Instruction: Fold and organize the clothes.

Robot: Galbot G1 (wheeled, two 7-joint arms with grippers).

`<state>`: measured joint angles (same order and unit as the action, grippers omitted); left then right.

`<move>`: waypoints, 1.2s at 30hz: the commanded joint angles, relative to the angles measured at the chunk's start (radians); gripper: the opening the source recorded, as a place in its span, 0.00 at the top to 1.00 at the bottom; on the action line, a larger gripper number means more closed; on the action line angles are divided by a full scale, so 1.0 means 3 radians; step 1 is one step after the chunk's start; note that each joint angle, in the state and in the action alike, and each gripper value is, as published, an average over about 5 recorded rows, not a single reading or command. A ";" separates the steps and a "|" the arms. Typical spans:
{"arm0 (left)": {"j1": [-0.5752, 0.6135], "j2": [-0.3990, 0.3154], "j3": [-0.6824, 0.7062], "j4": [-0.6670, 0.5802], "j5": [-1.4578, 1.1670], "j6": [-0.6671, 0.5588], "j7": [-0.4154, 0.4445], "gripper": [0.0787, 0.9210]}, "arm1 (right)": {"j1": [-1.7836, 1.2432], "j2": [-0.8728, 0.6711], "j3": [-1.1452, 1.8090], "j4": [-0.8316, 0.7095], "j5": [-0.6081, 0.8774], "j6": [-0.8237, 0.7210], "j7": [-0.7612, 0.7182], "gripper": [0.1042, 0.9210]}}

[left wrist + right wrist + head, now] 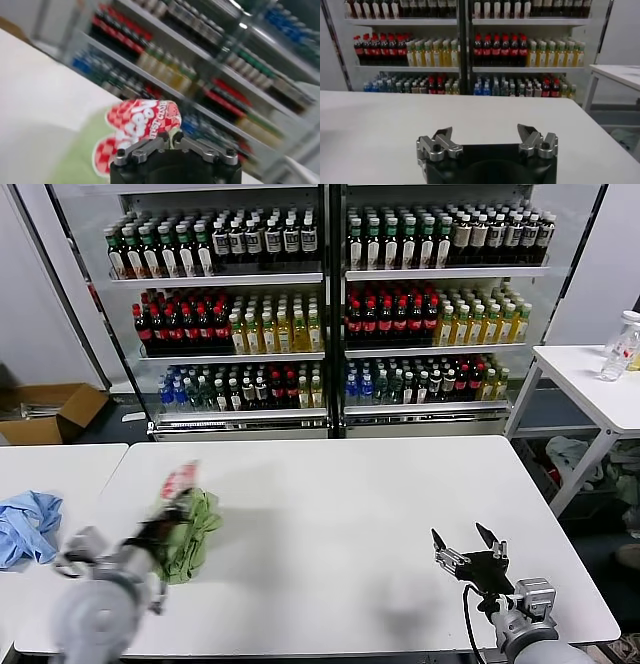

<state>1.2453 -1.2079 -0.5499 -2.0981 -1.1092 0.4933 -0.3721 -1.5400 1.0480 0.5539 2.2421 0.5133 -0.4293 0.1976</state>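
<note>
Left gripper (160, 529), nearest the camera at the white table's (330, 514) left edge, is clamped on a bunched green shirt (190, 534), print side showing, lifted partly off the surface. Right gripper (468, 556) waits low on the right, fingers spread, holding nothing. Risk: a one-point pinch lets the fabric slip or drag into a tangle. Cardboard box (45, 412) on the floor, contents unclear; fridge shelves (330, 314) hold bottles.

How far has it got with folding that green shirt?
Nothing looks folded yet. The left hand is shut on the green shirt, holding it bunched, print showing, over the table. The right hand waits open. Spreading and folding remain.
</note>
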 commanded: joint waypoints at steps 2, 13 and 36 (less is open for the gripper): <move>-0.0847 -0.1371 0.1674 0.0644 0.0560 -0.0090 -0.0300 0.97 | 0.0040 -0.0031 0.0019 -0.0042 0.0007 0.0041 -0.0016 0.12; -0.0868 -0.1270 0.1902 0.1024 0.1939 -0.0168 0.0177 0.95 | 0.0227 -0.0083 -0.0105 -0.0166 0.0016 0.0046 -0.0009 0.12; 0.0457 -0.0242 0.0192 -0.0085 0.1990 -0.0521 0.0130 0.20 | 0.2270 0.0614 -0.2058 -0.1798 0.0547 -0.0498 0.0398 0.12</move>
<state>1.2037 -1.3818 -0.2632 -2.0420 -0.5345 0.3777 -0.3386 -1.1487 1.1220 0.1871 1.9740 0.6048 -0.5150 0.2607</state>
